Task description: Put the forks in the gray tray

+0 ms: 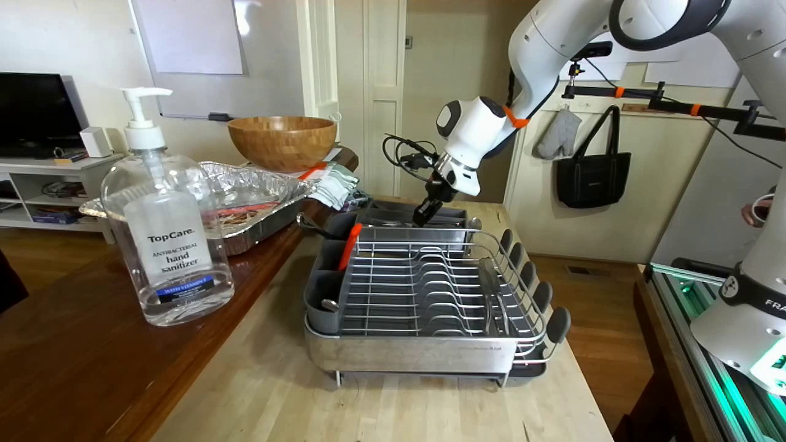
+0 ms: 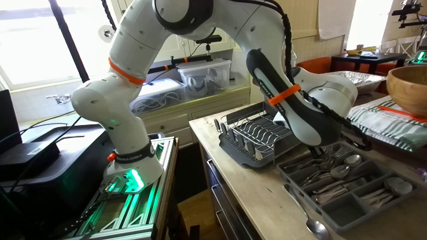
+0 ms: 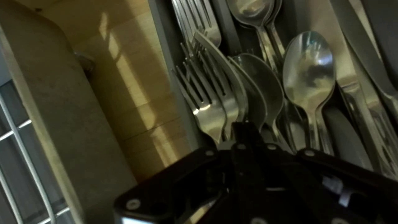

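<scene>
My pincer (image 3: pixel 245 127) is clenched, a fork held between its tips; whether they touch the other forks (image 3: pixel 211 116) just past them I can't tell. The forks lie bunched beside spoons (image 3: pixel 267 84) in the outer compartment of the gray cutlery tray (image 2: pixel 347 210), which I take to be the tray meant, not the dish rack (image 1: pixel 399 355) beyond it. I judge the held fork not yet released; next calls for opening the pincer, lifting straight up without snagging the tines, then checking the rack for more.
</scene>
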Robot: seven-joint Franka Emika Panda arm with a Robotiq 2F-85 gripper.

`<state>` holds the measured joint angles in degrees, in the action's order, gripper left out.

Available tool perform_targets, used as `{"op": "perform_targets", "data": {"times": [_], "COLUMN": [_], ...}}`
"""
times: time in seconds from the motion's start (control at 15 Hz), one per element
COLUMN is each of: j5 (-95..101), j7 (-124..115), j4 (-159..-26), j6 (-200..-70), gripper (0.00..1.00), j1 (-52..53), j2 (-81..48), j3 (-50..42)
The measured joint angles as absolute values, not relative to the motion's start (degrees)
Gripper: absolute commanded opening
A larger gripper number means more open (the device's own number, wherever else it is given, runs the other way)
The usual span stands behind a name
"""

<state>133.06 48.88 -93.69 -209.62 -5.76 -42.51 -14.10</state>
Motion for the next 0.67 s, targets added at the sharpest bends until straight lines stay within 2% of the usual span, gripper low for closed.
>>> {"op": "perform_targets", "data": {"times": [0.6, 0.67], "j5": [135.4, 137.1], "j7": [40.8, 38.9], "j4": [-93.1, -93.4], "j6": [-211.4, -211.5], "gripper": [0.98, 1.0], "j1": [0.8, 1.0], "j2": [-41.4, -39.9], "j3": [-21.1, -21.1]}}
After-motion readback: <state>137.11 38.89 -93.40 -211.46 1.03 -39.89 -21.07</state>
